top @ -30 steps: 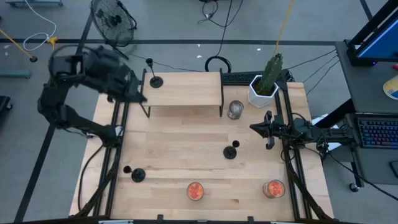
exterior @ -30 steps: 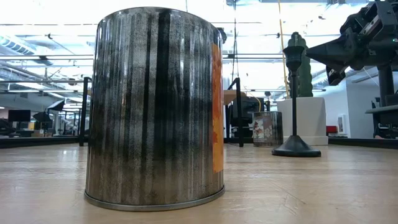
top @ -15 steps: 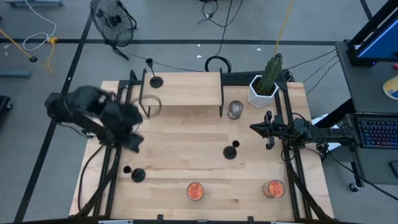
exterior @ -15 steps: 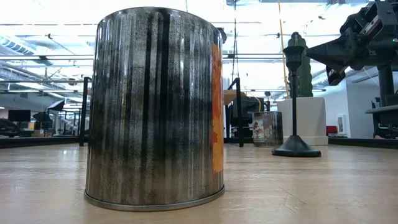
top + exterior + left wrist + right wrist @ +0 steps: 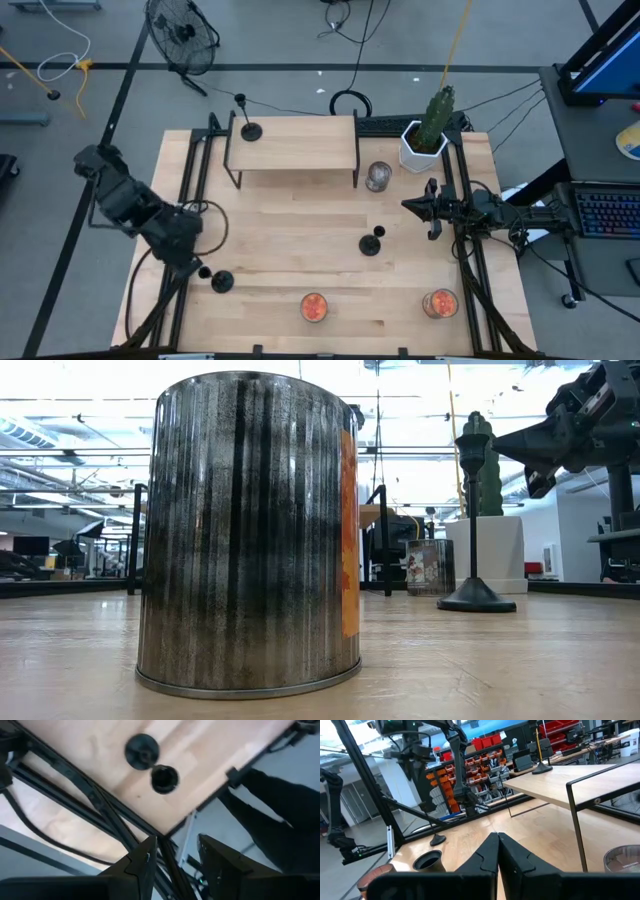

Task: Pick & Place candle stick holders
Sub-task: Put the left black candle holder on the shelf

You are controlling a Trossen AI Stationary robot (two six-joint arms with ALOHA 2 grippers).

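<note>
High view: the left gripper (image 5: 190,262), which was up by the raised shelf (image 5: 295,150) a second ago, now hangs empty with fingers apart near the upright candle stick holder (image 5: 216,280) at the desk's (image 5: 290,230) near-left corner, probably the next pick. One holder (image 5: 248,128) stands on the shelf, another (image 5: 371,242) mid-desk. The right gripper (image 5: 408,206) waits closed and empty. Two jars (image 5: 313,306) hold orange wax; the clear jar (image 5: 378,176) looks empty.

Low view: unchanged.

Left wrist view: the upright holder lies ahead of the open fingers (image 5: 142,865).
</note>
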